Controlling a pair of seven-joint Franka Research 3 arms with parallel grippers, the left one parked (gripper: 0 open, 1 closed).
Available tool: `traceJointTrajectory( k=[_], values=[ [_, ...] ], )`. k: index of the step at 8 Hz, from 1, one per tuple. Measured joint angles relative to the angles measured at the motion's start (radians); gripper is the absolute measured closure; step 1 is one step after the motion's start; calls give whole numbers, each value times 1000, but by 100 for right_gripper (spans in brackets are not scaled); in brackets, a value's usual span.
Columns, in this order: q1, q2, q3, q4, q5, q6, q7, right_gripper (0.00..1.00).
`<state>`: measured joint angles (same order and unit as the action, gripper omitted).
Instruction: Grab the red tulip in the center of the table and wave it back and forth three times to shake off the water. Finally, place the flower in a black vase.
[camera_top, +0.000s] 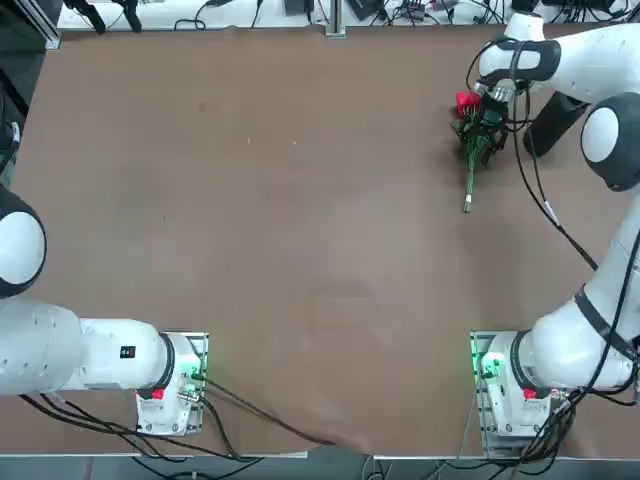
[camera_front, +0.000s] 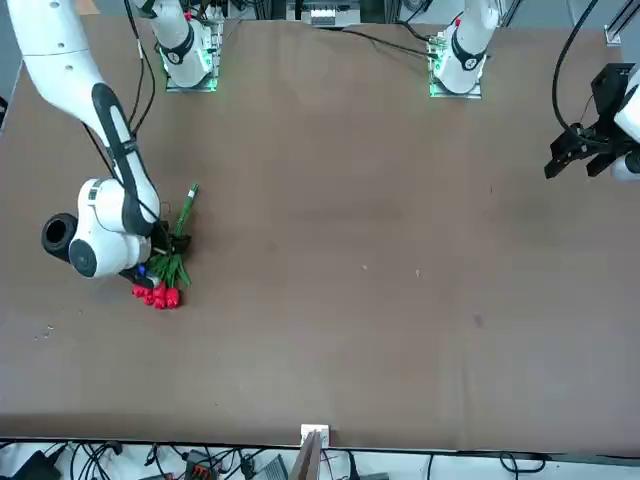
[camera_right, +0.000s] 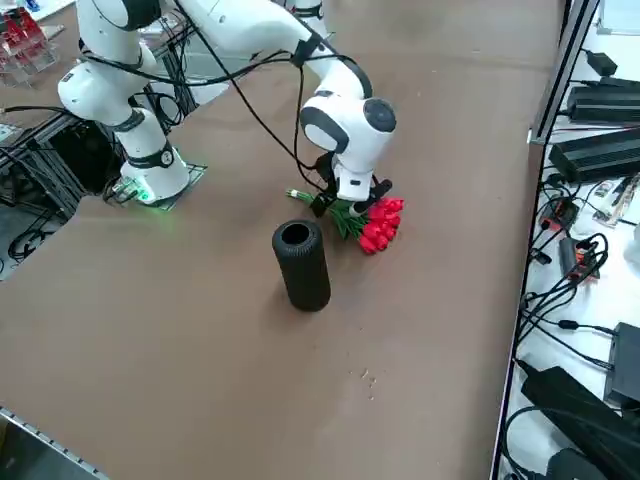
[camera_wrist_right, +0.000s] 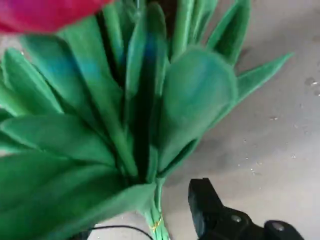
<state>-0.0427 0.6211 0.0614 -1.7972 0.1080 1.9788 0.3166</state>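
Above the red tulip (camera_wrist_right: 200, 95), the right end effector (camera_wrist_right: 145, 210) hangs open.

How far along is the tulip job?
Only the approach looks done: the right gripper is at the red tulips, fingers open. No firm grip shows in hand. Left, it seems: grasping, three waves and placing, since the black vase stands upright with the bunch outside it.

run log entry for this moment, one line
right gripper: at red tulips | jaws: open, seemingly around the stems | black vase: upright on table, nearby | tulips: outside vase
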Motion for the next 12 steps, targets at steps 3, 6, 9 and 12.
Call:
traceJointTrajectory(
  k=[3,6,9,12],
  values=[
    [-2,3,0,-8,0,-47,0,0],
    [-12,20,0,0,12,-55,0,0],
    [-20,45,0,30,29,-64,-2,0],
    [-30,59,-1,59,29,-78,-3,0]
  ],
)
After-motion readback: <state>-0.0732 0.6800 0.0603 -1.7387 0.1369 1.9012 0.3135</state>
